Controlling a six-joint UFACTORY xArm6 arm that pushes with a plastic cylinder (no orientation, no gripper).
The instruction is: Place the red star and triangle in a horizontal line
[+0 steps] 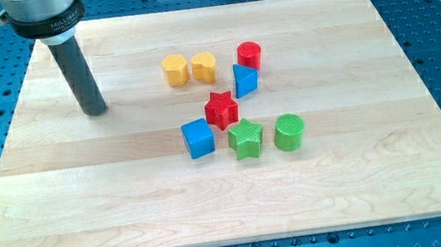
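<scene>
The red star [220, 109] lies near the board's middle. The blue triangle [245, 79] sits just up and right of it, close to touching. My tip [96, 111] rests on the board far to the view's left of both, with no block near it. The rod rises from there to the top left corner.
A red cylinder [249, 55] sits above the triangle. Two yellow blocks [175, 70] [204, 66] lie at upper centre. A blue cube [198, 138], a green star [246, 139] and a green cylinder [288, 132] lie below the red star. The wooden board [377, 163] sits on a blue perforated table.
</scene>
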